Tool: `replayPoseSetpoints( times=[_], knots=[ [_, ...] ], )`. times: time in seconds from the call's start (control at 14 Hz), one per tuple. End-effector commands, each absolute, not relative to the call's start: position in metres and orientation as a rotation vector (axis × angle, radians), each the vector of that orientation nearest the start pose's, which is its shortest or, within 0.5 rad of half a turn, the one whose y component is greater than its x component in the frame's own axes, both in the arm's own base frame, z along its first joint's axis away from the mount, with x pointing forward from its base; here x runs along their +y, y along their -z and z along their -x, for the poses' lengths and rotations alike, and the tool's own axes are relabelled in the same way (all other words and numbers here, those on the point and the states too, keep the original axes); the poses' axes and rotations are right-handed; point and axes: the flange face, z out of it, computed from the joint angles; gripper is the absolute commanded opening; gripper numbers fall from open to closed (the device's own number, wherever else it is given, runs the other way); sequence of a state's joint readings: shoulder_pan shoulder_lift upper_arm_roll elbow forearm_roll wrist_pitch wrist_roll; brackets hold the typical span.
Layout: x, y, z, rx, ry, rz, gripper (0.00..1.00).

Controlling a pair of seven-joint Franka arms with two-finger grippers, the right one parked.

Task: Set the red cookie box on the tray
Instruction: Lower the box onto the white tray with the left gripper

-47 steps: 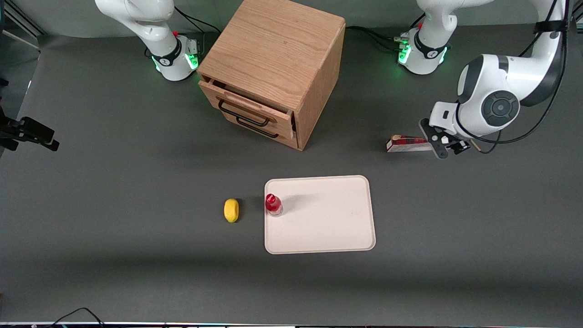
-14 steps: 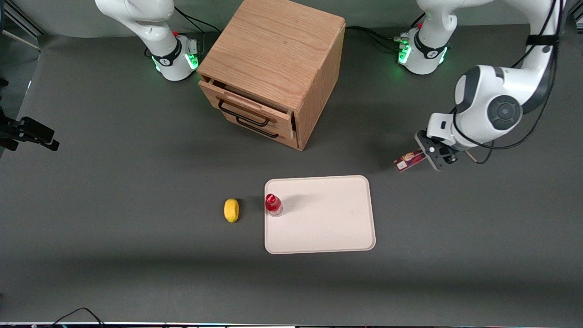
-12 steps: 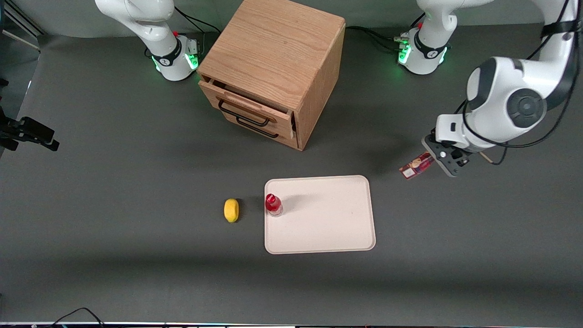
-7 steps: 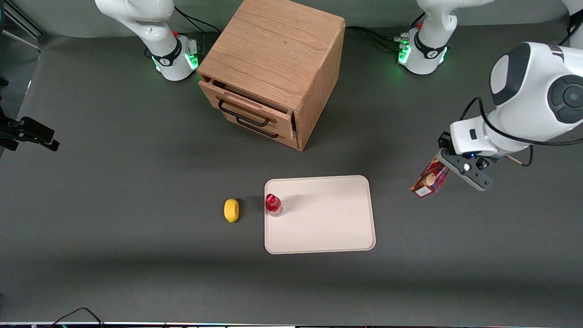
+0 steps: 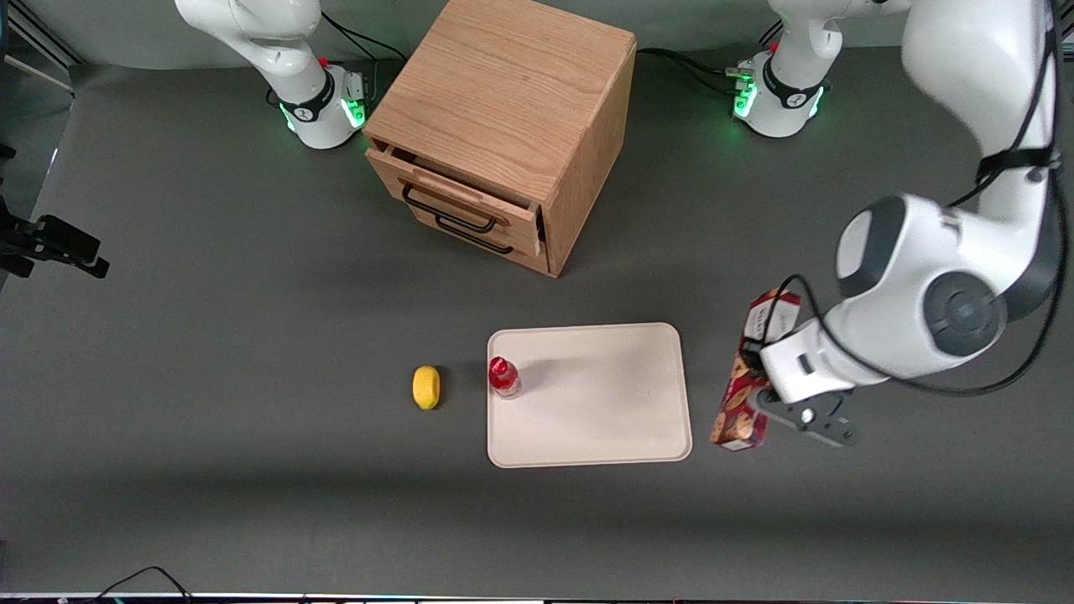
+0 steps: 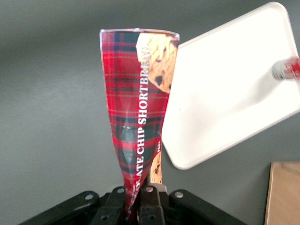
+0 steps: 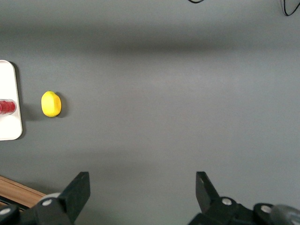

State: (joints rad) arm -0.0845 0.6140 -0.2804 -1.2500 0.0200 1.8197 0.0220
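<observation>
claw [image 6: 138,206] clamped around the middle of the red cookie box [image 5: 749,377]; carton visibly pinched flat at the grip. box hangs above the worktop [image 5: 252,335], just beside the tray [image 5: 587,419] at the working arm's end, not yet over it. small red-capped bottle [image 5: 503,376] stands at the tray edge nearest the lemon [image 5: 426,387]. risks: squeezed carton slips or twists out; long box overhangs the rim, or sweeps the bottle over.

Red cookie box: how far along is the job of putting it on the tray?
Picked up: the pincer is shut on the red cookie box, holding it off the table beside the tray, at the working arm's end. Left: carry it over the tray, lower it, let go.
</observation>
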Motion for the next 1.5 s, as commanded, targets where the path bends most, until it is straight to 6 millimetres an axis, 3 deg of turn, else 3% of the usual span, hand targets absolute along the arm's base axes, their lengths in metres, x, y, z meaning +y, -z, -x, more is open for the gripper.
replayPoseSetpoints(
  times=[0.0, 0.07, 0.36, 0.71, 0.93, 1.0, 1.07, 1.29, 1.43],
  knots=[
    [-0.243, -0.379, -0.708, 0.380, -0.028, 3.241, 0.00],
    [-0.255, -0.359, -0.705, 0.324, -0.042, 3.238, 0.00],
    [-0.275, -0.287, -0.687, 0.115, -0.014, 3.246, 0.00],
    [-0.287, -0.235, -0.659, -0.035, -0.083, 3.234, 0.00],
    [-0.284, -0.229, -0.656, -0.064, -0.111, 3.225, 0.00],
    [-0.284, -0.228, -0.656, -0.061, -0.109, 3.226, 0.67],
    [-0.284, -0.229, -0.656, -0.043, -0.104, 3.222, 1.00],
    [-0.279, -0.244, -0.661, -0.041, -0.062, 3.229, 1.00],
    [-0.275, -0.274, -0.667, -0.049, 0.006, 3.239, 1.00]
  ],
)
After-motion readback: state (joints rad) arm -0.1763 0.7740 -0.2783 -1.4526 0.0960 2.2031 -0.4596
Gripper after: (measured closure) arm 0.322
